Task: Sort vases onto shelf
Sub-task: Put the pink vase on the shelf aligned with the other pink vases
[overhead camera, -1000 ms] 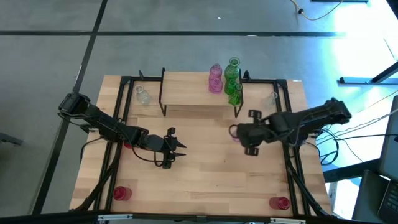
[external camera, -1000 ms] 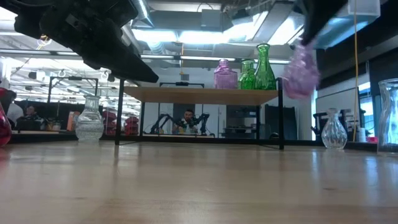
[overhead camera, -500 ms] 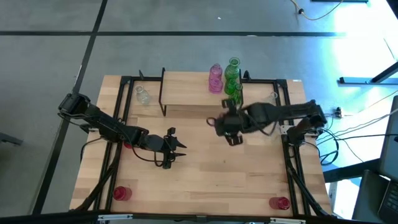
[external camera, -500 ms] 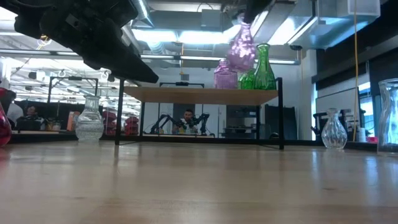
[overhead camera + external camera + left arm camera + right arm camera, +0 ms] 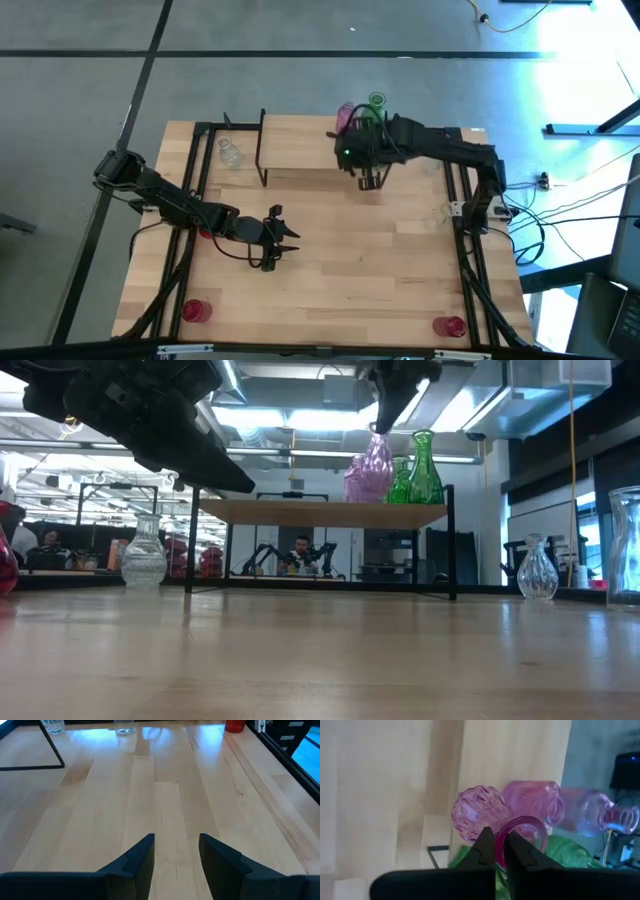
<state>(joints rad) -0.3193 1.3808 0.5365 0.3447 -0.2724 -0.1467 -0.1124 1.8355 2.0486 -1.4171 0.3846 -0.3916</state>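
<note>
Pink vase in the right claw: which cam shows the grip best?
Right wrist view: the right claw pinches the rim of the pink vase, beside another pink vase. Low view shows it hanging just over the shelf. High view: arm hides it. Left wrist: not visible.

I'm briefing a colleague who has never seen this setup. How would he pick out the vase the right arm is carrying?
Find the low wooden shelf at the table's far edge and go to its right end, where pink and green vases stand. The carried vase is pink with a bumpy round body, hanging by its rim from the right claw. Its pink neighbour is ribbed and held by nothing.
</note>
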